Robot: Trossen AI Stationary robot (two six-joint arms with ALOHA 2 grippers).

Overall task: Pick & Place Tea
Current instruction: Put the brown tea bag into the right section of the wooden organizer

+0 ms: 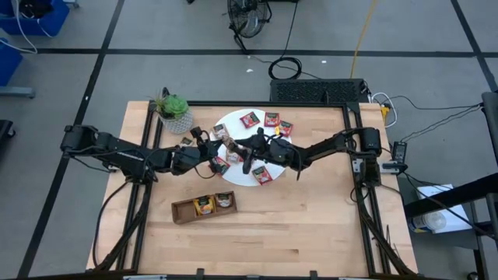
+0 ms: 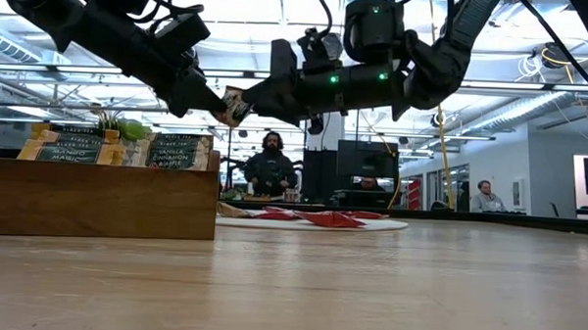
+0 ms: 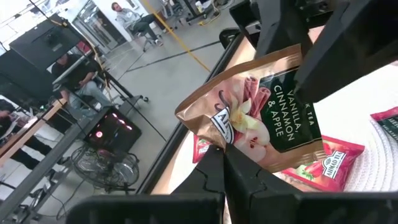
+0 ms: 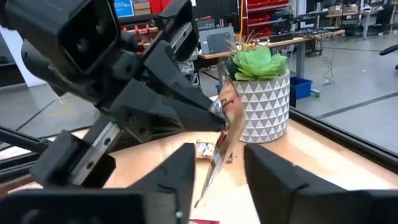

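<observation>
A grey-brown tea sachet [image 3: 261,112] hangs in the air above the white disc [image 1: 233,123], at about 9 o'clock on its face, clamped by the left hand [image 3: 225,148]. The right hand [image 4: 217,163] meets it from 3 o'clock, fingers apart around the sachet's edge. Red sachets [image 1: 271,120] lie on the disc, and the wooden tray [image 1: 185,211] sits between 7 and 8 o'clock on the desk [image 1: 311,225].

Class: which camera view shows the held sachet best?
The left wrist view: the sachet fills it, label readable. The right wrist view shows it edge-on, the low view small, the high view barely at all.
</observation>
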